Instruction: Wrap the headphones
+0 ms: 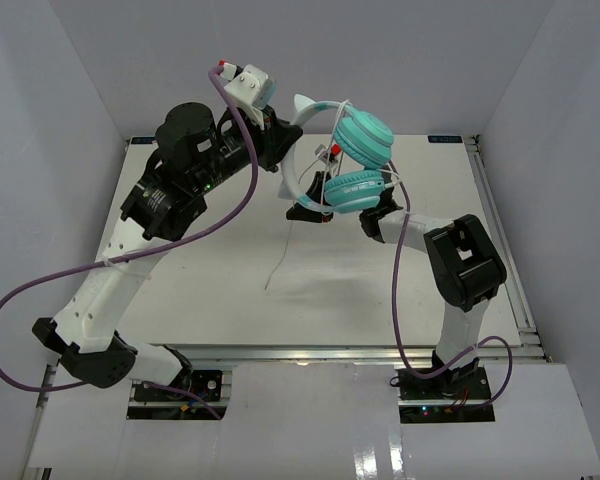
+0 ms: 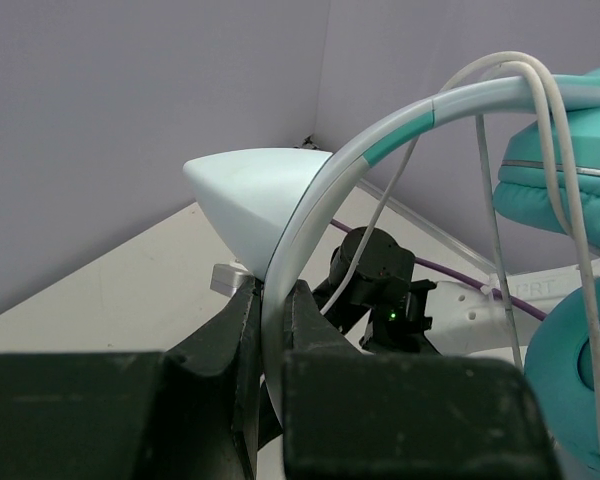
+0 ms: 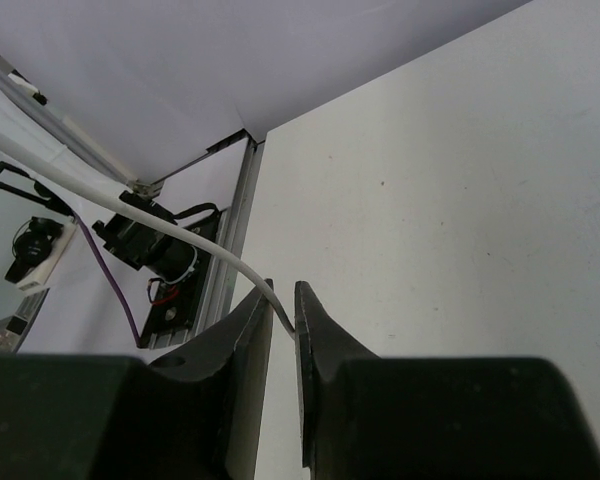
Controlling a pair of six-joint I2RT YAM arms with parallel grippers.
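Note:
The headphones are held up in the air above the table. The teal ear cups [image 1: 363, 140] are stacked one above the other, and the pale headband [image 1: 297, 172] arcs to their left. My left gripper [image 1: 286, 155] is shut on the headband [image 2: 310, 215], which runs up between its jaws [image 2: 273, 325]. A pale pointed ear [image 2: 250, 190] sticks out from the band. The white cord [image 2: 555, 170] loops over the band and cups. My right gripper [image 1: 313, 209] sits just below the cups, shut on the cord [image 3: 180, 235], which enters its jaws [image 3: 285, 312]. The cord's tail [image 1: 278, 262] hangs down to the table.
The white table [image 1: 380, 290] has a metal rail [image 1: 500, 220] along its right edge and grey walls around it. Purple robot cables [image 1: 230, 215] hang from both arms. The left arm's camera mount [image 1: 250, 85] stands high at the back.

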